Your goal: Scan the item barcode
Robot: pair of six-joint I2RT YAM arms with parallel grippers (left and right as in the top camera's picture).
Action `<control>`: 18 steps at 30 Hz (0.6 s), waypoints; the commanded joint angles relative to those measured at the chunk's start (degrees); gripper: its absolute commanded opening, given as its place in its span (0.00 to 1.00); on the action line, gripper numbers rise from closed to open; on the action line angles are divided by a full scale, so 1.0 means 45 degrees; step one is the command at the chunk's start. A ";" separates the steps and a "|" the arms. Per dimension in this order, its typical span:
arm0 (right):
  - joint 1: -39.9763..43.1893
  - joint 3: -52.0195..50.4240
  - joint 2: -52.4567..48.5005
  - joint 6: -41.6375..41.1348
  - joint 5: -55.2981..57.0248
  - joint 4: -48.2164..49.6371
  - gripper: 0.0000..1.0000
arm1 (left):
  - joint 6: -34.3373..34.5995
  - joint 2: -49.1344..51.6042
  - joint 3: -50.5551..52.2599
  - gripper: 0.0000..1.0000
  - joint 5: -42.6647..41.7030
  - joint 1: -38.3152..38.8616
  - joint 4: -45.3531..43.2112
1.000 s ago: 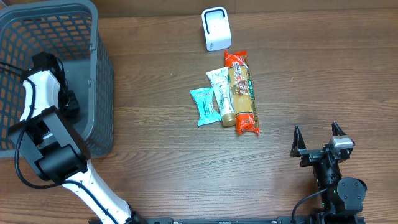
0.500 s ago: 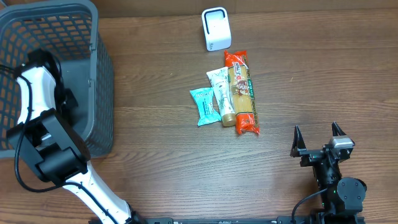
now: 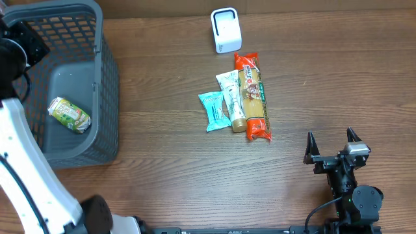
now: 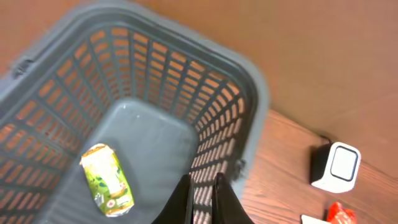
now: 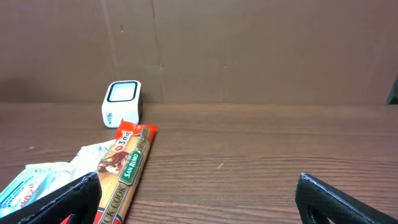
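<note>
The left claw (image 4: pixel 202 198) hangs clenched and empty over the gray basket (image 4: pixel 252 93), and the right claw (image 3: pixel 331 135) sits wide open at the near right.

Overhead looks straight down on the worktop (image 3: pixel 169 169). Left wrist looks down past its tool (image 4: pixel 203 200) into the basket (image 4: pixel 252 106); right wrist skims low. All 3 share the scanner (image 5: pixel 122 102).

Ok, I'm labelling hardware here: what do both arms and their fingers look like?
The left arm has white shells and black joints; left fingers are slim and black. The right arm is black with a small grey cap and trailing black cable; right fingers are pointed and black.
</note>
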State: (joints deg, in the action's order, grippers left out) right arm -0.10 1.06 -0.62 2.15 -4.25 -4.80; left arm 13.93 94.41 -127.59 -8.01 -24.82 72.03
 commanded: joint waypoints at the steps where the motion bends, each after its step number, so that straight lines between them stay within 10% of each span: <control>1: -0.0049 -0.0131 0.0102 0.0155 -0.0063 0.0053 1.00 | 0.1044 0.0427 0.0403 0.04 0.2166 0.0107 0.0374; 9: -0.0049 -0.0131 0.0102 0.0155 -0.0063 0.0053 1.00 | 0.1316 0.2089 0.2720 0.95 0.3818 0.0044 -0.0034; 18: -0.0049 -0.0131 0.0102 0.0155 -0.0063 0.0053 1.00 | 0.2744 0.5984 0.3084 1.00 0.4367 -0.0087 -0.0311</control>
State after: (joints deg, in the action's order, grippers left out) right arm -0.10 1.06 -0.62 2.13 -4.25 -4.80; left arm 22.61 117.56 -114.13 8.86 -24.86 71.11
